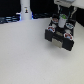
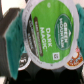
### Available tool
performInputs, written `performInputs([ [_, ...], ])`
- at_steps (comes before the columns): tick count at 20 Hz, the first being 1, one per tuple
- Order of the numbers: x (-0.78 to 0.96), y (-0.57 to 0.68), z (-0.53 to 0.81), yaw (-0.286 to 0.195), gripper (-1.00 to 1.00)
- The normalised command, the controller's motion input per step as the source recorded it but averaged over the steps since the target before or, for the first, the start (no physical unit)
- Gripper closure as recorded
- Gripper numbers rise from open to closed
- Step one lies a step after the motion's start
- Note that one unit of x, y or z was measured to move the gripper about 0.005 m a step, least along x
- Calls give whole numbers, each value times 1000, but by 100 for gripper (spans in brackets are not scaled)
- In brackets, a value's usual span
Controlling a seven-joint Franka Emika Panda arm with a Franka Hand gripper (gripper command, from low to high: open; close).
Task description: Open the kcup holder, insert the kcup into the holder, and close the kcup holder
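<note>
The kcup [image 2: 48, 34], a round pod with a glossy green-and-white printed foil lid, sits clamped between the teal-padded fingers [image 2: 19, 37] of the gripper [image 1: 63, 21] above the black boxy kcup holder [image 1: 60, 36] on the white bench [image 1: 25, 55].

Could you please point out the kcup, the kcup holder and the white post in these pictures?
kcup [image 2: 50, 31]: wrist view, on its printed green-and-white foil lid.
kcup holder [image 1: 62, 39]: exterior view, on the black body below the end effector.
white post [image 1: 26, 11]: exterior view, on its upright white body, towards the exterior view's left.
</note>
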Motion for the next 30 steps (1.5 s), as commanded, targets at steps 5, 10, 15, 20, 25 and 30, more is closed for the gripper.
performInputs([
  [5,-2,-5,-211,4,100],
  [10,-70,-61,-377,40,100],
  [15,1,-18,-295,5,100],
  [20,25,60,-236,23,100],
  [25,71,56,98,48,-100],
  [30,129,6,289,64,-100],
])
